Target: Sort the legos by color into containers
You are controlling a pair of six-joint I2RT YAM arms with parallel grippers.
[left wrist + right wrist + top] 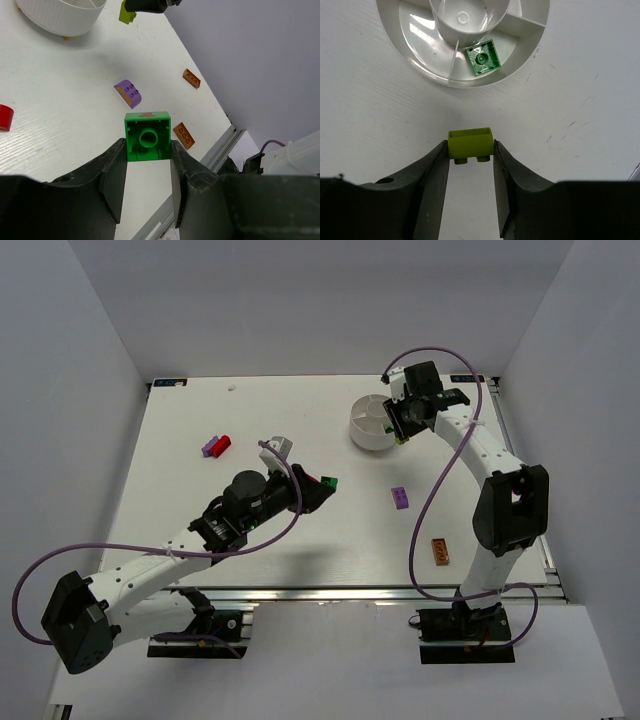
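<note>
Right end effector [470, 152], clamped on yellow-green brick [470, 141] just outside dish [407, 59]: advance over a wedge [415, 32] not holding the lodged green brick [482, 57], release low; left end effector [147, 152] clamps second green brick [147, 136].

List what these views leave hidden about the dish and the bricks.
Top view: dish interior too small to read; right gripper covers its right side.
Right wrist view: upper edge cuts off the dish's far compartments.
Left wrist view: left edge cuts the red brick; top edge cuts the dish.
</note>
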